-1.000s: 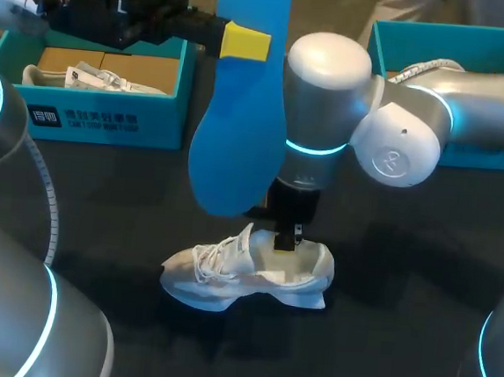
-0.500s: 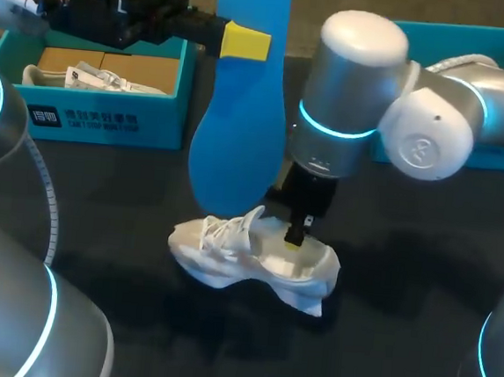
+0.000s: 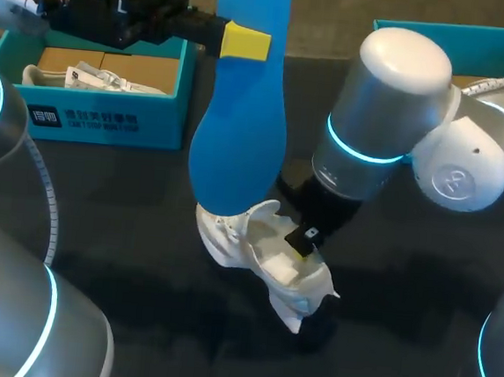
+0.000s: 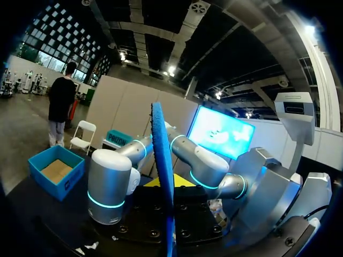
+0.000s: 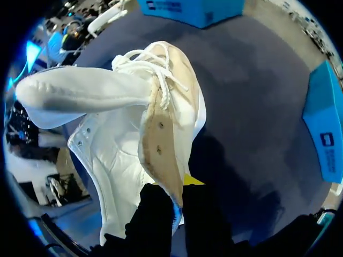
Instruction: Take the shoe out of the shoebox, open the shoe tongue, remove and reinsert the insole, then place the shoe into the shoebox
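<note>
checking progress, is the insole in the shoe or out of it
Out. The blue insole hangs from the left gripper, clear of the white shoe, which the right gripper pinches at its opening.

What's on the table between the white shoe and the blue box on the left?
Nothing. In the head view the table is bare between shoe and box.

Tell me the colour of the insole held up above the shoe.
The insole is bright blue, seen best in the head view.
</note>
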You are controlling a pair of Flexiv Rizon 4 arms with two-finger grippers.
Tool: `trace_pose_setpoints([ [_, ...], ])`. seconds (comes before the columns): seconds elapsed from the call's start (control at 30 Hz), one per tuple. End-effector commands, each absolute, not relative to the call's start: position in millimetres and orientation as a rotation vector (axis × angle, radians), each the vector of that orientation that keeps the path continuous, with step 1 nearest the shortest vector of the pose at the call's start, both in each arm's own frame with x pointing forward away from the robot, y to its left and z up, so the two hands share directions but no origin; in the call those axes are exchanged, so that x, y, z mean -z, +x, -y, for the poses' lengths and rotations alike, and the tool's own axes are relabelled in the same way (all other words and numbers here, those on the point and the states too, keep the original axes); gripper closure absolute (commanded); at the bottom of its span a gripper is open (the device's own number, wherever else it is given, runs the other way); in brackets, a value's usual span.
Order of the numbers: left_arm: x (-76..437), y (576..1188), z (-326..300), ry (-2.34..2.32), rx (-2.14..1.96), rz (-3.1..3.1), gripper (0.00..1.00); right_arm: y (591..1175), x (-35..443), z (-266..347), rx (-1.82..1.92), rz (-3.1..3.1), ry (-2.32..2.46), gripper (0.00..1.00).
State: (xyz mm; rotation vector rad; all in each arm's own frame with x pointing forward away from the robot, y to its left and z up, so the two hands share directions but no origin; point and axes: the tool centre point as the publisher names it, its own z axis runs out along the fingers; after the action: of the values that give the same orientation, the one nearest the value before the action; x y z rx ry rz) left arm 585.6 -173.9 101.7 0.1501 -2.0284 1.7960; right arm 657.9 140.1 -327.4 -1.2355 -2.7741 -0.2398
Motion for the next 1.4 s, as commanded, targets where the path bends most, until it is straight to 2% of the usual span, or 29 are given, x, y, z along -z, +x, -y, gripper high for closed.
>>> trace_pose_setpoints([
  [0.03, -101.8, 585.6, 174.4, 0.15, -1.794, 2.03, 1.0, 649.9, 322.8, -147.4, 0.262, 2.731, -1.437, 1.0],
  [0.43, -101.8, 585.6, 174.4, 0.15, -1.794, 2.03, 1.0, 634.8, 334.4, -144.6, 0.294, 2.524, -1.811, 1.0],
  [1.0, -101.8, 585.6, 174.4, 0.15, -1.794, 2.03, 1.0, 624.5, 344.5, -127.0, 0.413, 2.345, -2.023, 1.0],
  [1.4, -101.8, 585.6, 174.4, 0.15, -1.794, 2.03, 1.0, 644.1, 360.1, -123.5, 0.422, 2.31, -2.015, 1.0],
])
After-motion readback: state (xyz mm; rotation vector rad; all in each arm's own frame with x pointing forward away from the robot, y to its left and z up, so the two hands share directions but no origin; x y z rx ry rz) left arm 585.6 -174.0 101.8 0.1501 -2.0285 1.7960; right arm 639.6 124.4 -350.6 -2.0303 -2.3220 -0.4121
